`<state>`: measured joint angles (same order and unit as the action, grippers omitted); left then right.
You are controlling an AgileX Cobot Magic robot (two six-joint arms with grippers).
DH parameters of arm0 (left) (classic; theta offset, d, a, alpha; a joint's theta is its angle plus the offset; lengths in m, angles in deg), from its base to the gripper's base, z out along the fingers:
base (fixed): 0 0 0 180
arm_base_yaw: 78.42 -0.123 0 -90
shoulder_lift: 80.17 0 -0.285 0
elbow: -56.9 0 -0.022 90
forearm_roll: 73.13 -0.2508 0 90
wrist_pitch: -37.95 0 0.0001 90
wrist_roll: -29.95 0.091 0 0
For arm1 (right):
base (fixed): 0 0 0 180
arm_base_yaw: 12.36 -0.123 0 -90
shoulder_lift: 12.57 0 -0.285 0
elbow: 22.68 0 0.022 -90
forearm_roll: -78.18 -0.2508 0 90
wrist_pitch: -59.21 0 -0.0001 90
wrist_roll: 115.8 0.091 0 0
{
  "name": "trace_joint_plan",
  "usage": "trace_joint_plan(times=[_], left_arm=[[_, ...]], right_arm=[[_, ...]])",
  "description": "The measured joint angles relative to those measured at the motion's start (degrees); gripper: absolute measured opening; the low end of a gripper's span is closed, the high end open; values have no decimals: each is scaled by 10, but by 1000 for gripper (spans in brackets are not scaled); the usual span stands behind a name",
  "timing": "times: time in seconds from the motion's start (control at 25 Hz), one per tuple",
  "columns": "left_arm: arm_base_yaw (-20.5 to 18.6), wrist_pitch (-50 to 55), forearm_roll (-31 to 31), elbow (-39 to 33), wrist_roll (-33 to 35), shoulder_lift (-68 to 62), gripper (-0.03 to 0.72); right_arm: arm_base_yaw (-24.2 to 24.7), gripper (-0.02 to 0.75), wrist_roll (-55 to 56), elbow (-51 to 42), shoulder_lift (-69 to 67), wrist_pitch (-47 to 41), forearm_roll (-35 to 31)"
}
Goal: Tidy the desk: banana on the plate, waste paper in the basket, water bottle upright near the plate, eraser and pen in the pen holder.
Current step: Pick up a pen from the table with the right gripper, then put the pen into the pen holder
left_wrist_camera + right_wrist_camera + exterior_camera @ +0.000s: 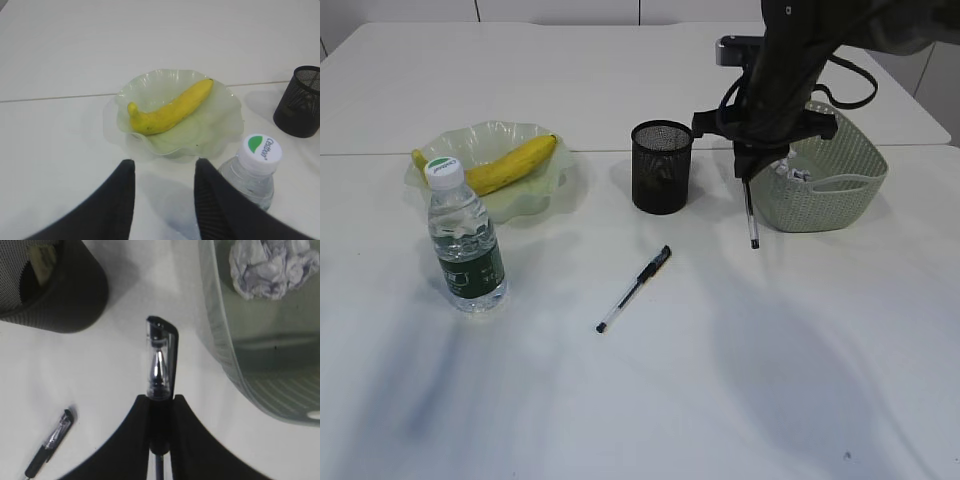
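Between the pen holder [661, 166] and the basket [823, 183], the right claw [161, 407] was clamped on a pen [751, 213], which hung nearly upright with its lower end above the desk [770, 380]. In the right wrist view the pen's clear capped end pointed away from the claw, with the holder's black mesh wall at upper left and crumpled waste paper [270, 265] lying inside the basket at upper right. A second pen [633, 289] lay flat on the desk in front of the holder (touching neither holder nor bottle). At the left, the banana [512, 164] rested in the plate [548, 186], and the water bottle [465, 240] stood upright just in front of the plate, its white cap on. The left claw [164, 200] held nothing, its fingers [212, 200] parted above bare desk near the plate's front rim. A pale object showed dimly inside the holder; it could not be identified.
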<state>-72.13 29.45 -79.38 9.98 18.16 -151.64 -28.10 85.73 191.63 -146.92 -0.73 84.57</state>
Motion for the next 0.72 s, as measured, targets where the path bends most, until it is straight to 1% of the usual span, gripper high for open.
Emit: trace_joint_plan(times=[0.28,0.48,0.72], left_arm=[[0,15,0,0,0,0,276],[0,34,0,0,0,0,276],[0,31,0,0,0,0,276]], right_arm=[[-20,63,-1,0,8,64,31],[-21,62,-1,0,8,86,49],[-21,62,-1,0,8,112,76]])
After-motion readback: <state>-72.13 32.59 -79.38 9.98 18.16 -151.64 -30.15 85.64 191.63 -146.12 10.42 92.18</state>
